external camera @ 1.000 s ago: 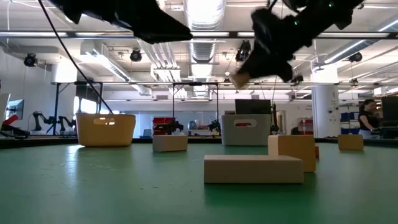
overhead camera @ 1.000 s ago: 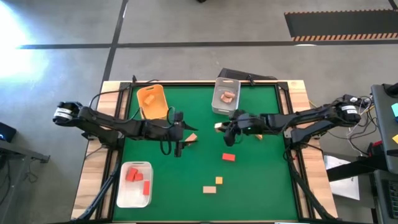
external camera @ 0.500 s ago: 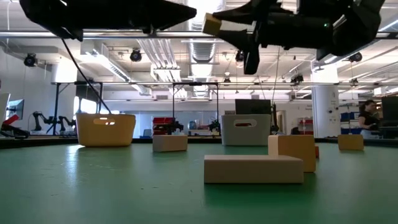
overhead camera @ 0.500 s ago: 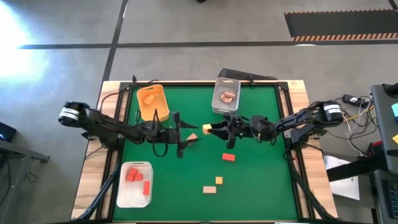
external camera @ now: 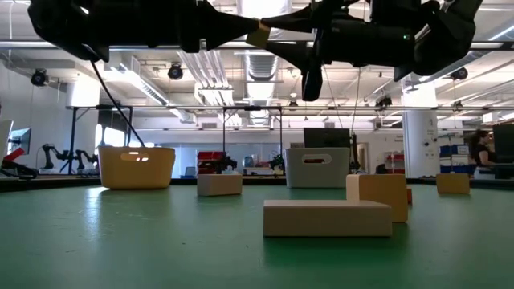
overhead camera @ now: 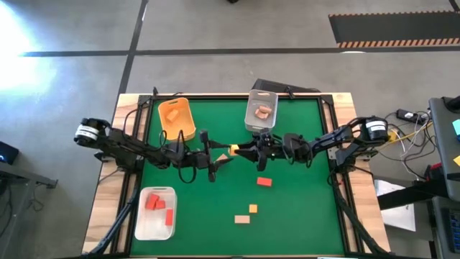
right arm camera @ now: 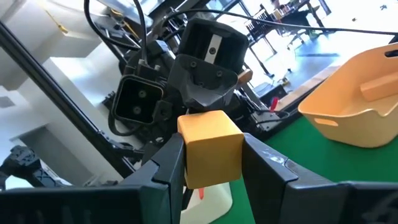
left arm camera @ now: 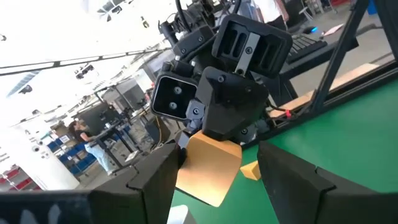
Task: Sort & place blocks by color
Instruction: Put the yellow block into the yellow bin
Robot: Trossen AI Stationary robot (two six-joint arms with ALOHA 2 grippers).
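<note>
My right gripper (overhead camera: 237,150): raised above the middle of the green table (overhead camera: 302,216), its fingers pinching a yellow-orange block (overhead camera: 234,150) by two opposite faces.
Held block: a smooth, matte cuboid with crisp edges, filling the gap between my dark fingers (right arm camera: 267,165) in the right wrist view.
My left gripper (overhead camera: 224,151): reaching toward the right one, fingers spread on either side of the held block; I cannot tell whether they touch it.
Orange bin (overhead camera: 176,117): a glossy plastic tub with rounded corners at the table's far left, one orange block inside.
Clear bin (overhead camera: 261,111): translucent, at the far edge, holding pale tan wood pieces.
White bin (overhead camera: 156,214): near left corner, holding red blocks (overhead camera: 152,203).
Loose blocks: a red block (overhead camera: 264,182) lies flat near the middle; a tan block (overhead camera: 242,219) and a yellow-orange one (overhead camera: 253,208) lie just beside each other nearer the front edge.
Table surface: flat green felt-like mat framed by pale wood.
</note>
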